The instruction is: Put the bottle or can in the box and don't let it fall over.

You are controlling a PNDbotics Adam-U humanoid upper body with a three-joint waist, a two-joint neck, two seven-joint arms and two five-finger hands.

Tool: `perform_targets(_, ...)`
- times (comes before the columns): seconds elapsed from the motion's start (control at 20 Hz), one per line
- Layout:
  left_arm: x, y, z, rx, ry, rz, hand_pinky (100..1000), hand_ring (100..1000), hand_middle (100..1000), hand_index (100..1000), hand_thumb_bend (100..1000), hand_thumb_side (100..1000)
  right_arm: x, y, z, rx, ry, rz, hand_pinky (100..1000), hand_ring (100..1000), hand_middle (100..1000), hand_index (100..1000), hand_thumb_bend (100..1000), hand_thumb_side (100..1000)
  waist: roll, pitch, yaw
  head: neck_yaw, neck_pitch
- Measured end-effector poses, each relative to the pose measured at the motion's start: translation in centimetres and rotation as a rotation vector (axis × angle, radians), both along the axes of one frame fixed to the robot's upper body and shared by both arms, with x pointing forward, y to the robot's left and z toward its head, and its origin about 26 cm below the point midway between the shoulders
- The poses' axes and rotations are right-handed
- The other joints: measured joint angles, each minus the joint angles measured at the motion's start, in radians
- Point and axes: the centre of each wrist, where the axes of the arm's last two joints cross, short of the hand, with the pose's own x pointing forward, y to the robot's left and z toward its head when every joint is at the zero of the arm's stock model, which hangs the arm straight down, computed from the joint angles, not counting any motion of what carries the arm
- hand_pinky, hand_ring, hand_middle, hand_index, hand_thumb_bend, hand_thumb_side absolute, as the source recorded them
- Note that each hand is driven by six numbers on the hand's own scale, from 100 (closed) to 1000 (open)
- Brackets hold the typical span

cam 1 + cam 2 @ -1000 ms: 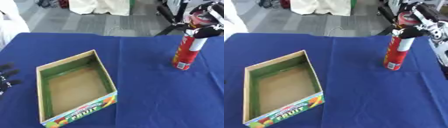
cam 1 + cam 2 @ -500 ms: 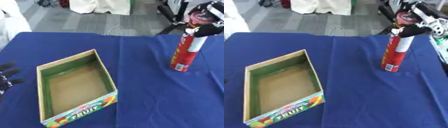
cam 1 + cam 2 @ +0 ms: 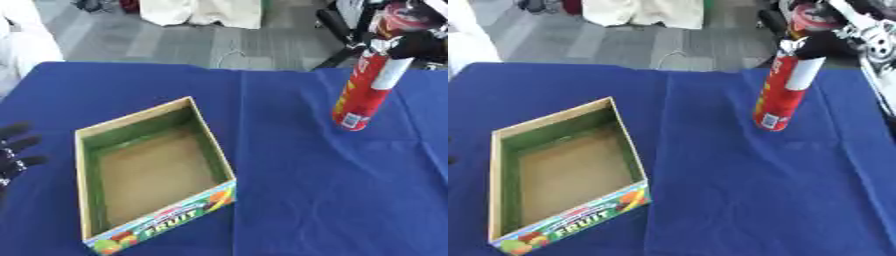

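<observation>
One word readable: "FRUIT", in white letters on the colourful side of the box (image 3: 149,175), with fruit pictures around it. On the can (image 3: 372,80) only a white band and a small white label near the bottom, writing too small to read.

One can, one box, two hands in view.

Right hand (image 3: 411,37) at the upper right, fingers curled around the top part of the can, just under its red cap. Below the hand, a tall red can, long axis almost upright, top leaning slightly to the right, bottom just over the blue tablecloth (image 3: 289,190); contact with the cloth impossible to tell. Can outside the box.

Box well apart from the right hand, down and to its left, open side up, green inner walls and brown floor, nothing inside. Nearly square, printed side nearest the camera.

Left hand (image 3: 16,152) at the left edge of the left eye view, fingers spread and straight, holding nothing, beside the box's left wall and not touching it.
</observation>
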Motion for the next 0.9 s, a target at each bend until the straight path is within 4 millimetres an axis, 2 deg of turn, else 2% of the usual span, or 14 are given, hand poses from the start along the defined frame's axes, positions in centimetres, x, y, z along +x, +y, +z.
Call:
perform_targets(0.2,0.0,0.0,0.0,0.0,0.0,0.0,711,835,828,751,203,917,-1.1,1.7,2.0,0.004,-0.058,0.06,100,116,100,116,100,100,-0.001,-0.004,0.0,0.0,0.001)
perform_targets(0.35,0.0,0.0,0.0,-0.001,0.0,0.001,710,834,827,751,198,897,-1.9,3.6,3.5,-0.003,-0.087,0.115,100,117,100,113,106,100,-0.006,-0.009,0.0,0.0,0.008)
perform_targets(0.55,0.0,0.0,0.0,-0.001,0.0,0.001,710,833,827,752,199,896,-2.7,7.1,4.9,-0.021,-0.106,0.214,100,118,100,114,102,100,-0.009,-0.022,0.003,0.0,0.012)
perform_targets(0.9,0.0,0.0,0.0,-0.004,0.003,0.0,710,834,846,756,199,896,-3.5,12.9,5.8,-0.024,-0.106,0.389,100,119,100,112,103,100,-0.02,-0.046,0.022,-0.002,0.026)
